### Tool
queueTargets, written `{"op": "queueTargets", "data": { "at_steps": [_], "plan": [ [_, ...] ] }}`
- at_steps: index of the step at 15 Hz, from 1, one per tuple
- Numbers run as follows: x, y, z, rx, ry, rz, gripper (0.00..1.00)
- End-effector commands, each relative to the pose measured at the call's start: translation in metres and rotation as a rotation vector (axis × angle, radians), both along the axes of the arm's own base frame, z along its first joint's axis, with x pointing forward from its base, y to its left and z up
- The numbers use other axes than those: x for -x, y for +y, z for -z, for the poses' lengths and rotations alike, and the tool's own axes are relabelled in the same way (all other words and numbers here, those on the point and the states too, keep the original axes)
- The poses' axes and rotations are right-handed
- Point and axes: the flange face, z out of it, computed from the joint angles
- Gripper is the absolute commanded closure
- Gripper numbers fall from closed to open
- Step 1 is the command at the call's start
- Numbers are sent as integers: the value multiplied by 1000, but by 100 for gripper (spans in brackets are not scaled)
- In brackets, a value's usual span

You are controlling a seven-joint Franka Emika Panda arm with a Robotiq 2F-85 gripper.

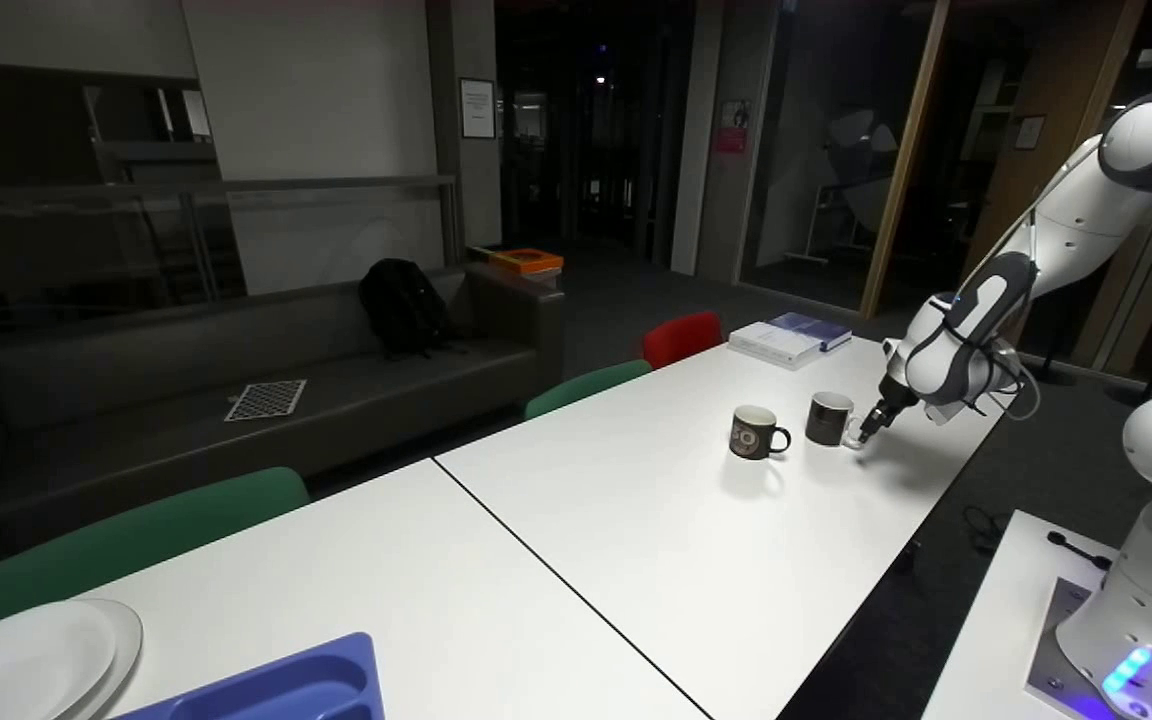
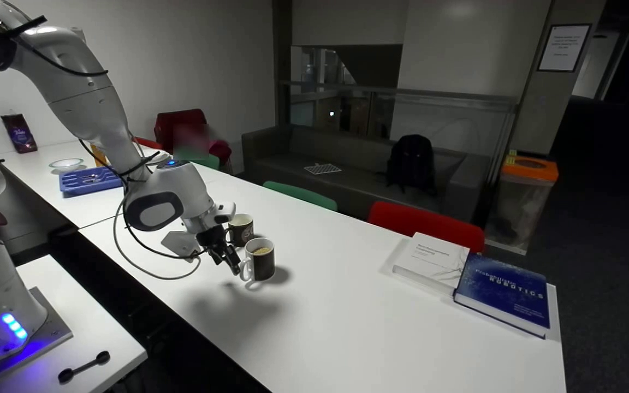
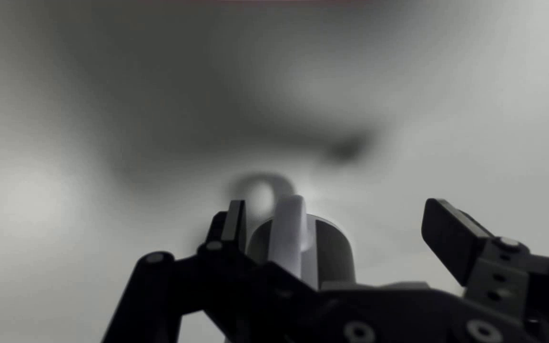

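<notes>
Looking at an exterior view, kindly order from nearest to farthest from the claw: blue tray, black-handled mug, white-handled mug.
1. White-handled mug: beside the claw.
2. Black-handled mug: left of that mug.
3. Blue tray: much farther left.

The hand (image 3: pixel 334 219) hides part of a mug (image 3: pixel 334 252) in the wrist view. In an exterior view, edges crop plates (image 1: pixel 26 660) and a tray (image 1: pixel 281 682); a notice (image 1: pixel 478 108) is illegible.
</notes>
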Motion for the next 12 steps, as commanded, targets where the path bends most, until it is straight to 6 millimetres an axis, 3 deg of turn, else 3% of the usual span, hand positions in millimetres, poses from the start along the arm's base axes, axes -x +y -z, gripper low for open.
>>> {"op": "queueTargets", "data": {
  "at_steps": [1, 12],
  "plan": [
    [-6, -21, -5, 15, -22, -17, 0],
    [-19, -31, 1, -28, -67, -63, 0]
  ]
}}
